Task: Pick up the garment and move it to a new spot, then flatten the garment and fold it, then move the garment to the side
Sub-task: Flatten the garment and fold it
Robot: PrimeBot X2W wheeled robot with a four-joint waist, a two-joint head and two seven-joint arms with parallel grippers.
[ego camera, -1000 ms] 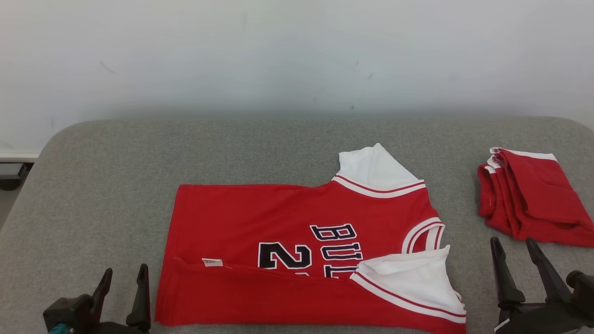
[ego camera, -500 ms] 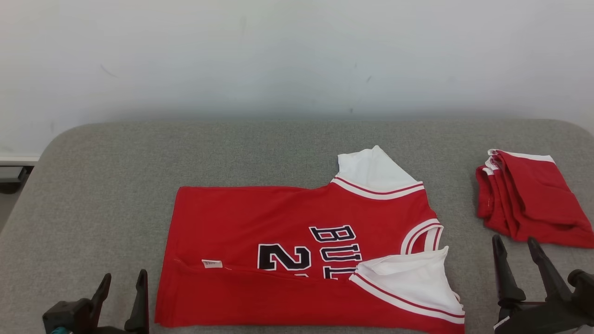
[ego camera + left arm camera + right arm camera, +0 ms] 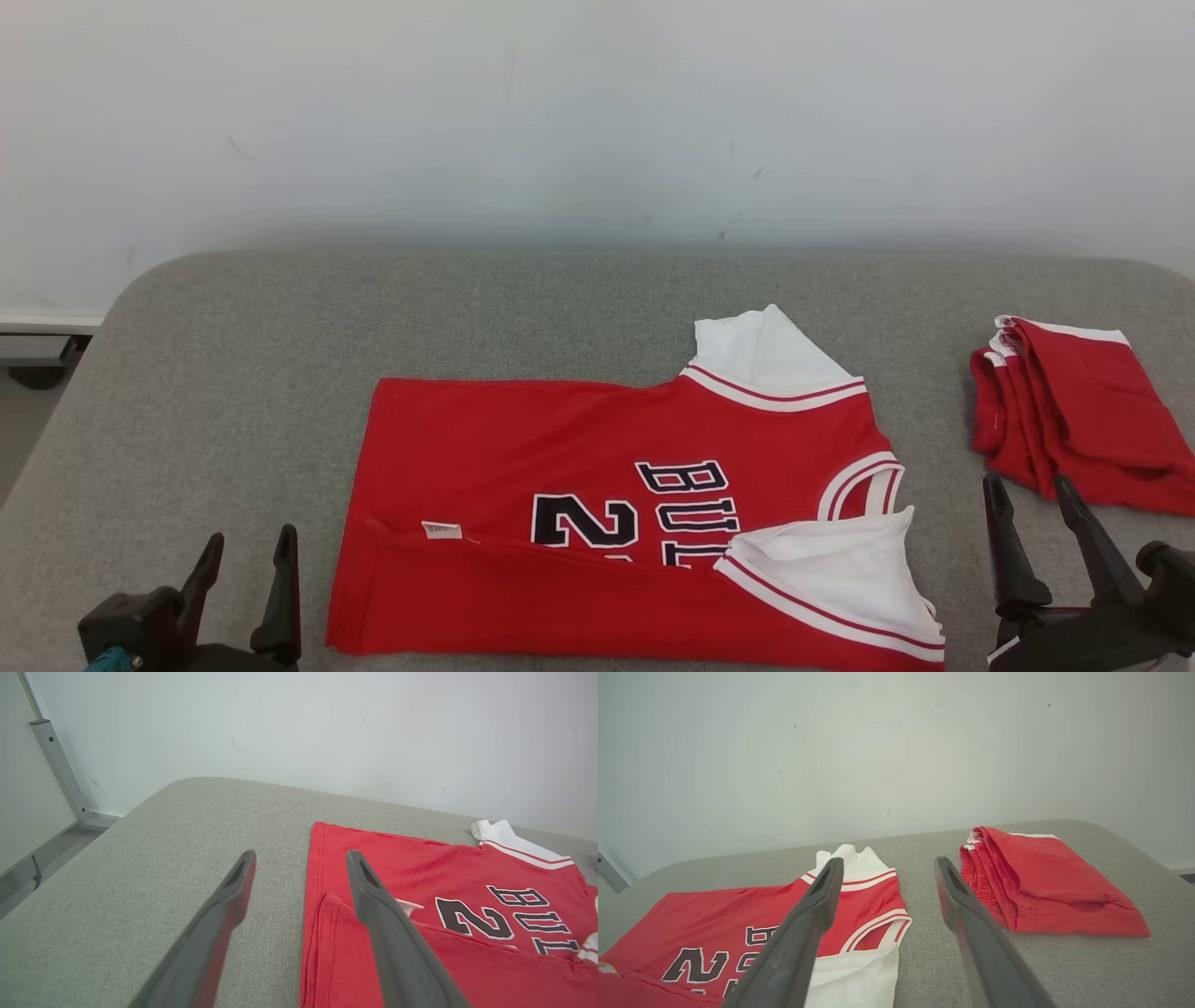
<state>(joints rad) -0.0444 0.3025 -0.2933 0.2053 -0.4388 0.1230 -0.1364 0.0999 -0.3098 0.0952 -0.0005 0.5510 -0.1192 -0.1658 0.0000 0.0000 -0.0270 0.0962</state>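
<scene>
Only the head camera's framing has shifted; nothing on the grey desk [image 3: 233,327] has moved. The red jersey [image 3: 579,439] lies flat at its centre, near edge folded over. Folded red shorts [image 3: 1074,411] lie to the jersey's right. The left end effector [image 3: 252,535] and right end effector [image 3: 1027,481] flank the jersey, both released and empty. Judged: folding is paused mid-way.

Head high, looking down; wrists low, close; all share jersey [image 3: 597,439].

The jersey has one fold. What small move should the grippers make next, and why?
Probably reach both forward to the far edge of the jersey. It lies flat with only its near edge folded over, and the left gripper and right gripper stand open and empty beside it.
</scene>
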